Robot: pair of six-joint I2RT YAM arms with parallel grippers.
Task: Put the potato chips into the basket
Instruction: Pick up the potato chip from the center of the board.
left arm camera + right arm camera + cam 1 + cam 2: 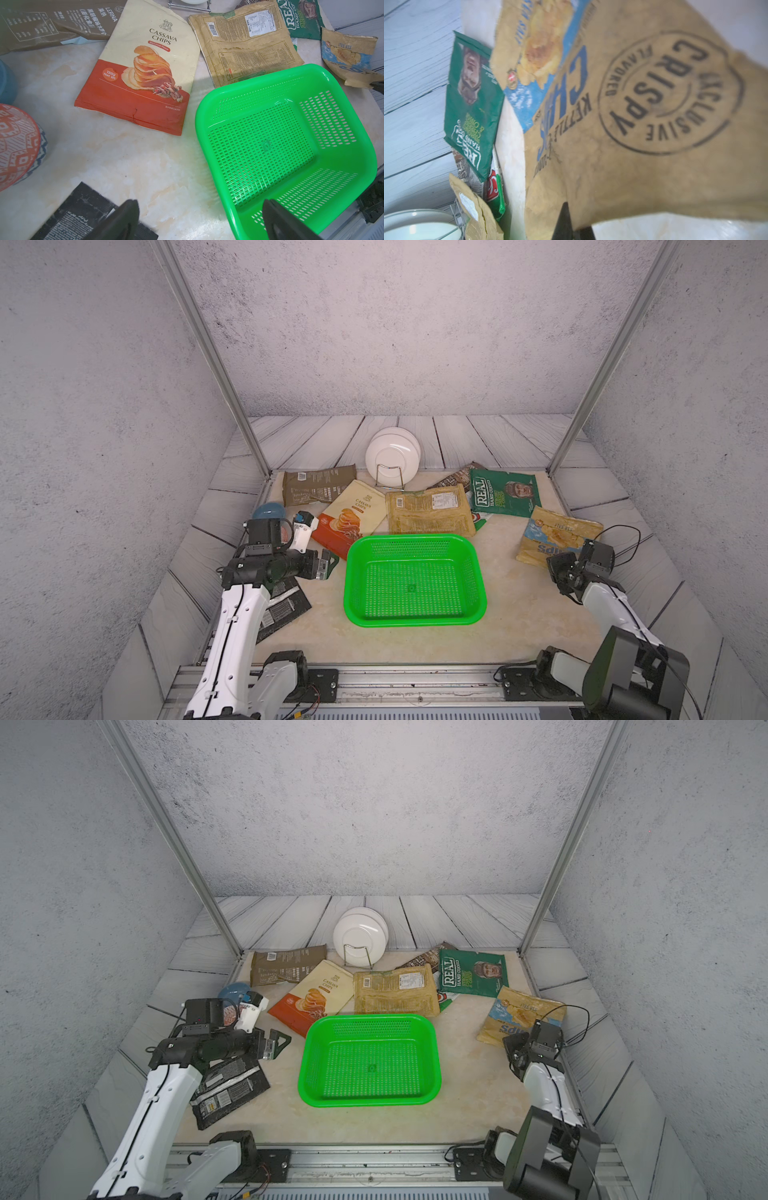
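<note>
A pale marbled table (511, 614) sits inside grey speckled walls (374, 344), with a grey plank border (457, 435) around it. The green basket (415, 537) stands mid-table. All the chips (430, 512) lie outside it, most along the far side by the racked plates (392, 458), and a black bag (286, 610) lies under the left arm. The left pincer (326, 563) gapes beside the basket. The right pincer (555, 566) is clamped on a tan bag (557, 535) at its near edge.

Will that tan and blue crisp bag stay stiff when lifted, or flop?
The tan and blue bag looks creased with a ragged edge, so it will probably sag from any pinched corner. It looks flattened, so it is likely very light.
</note>
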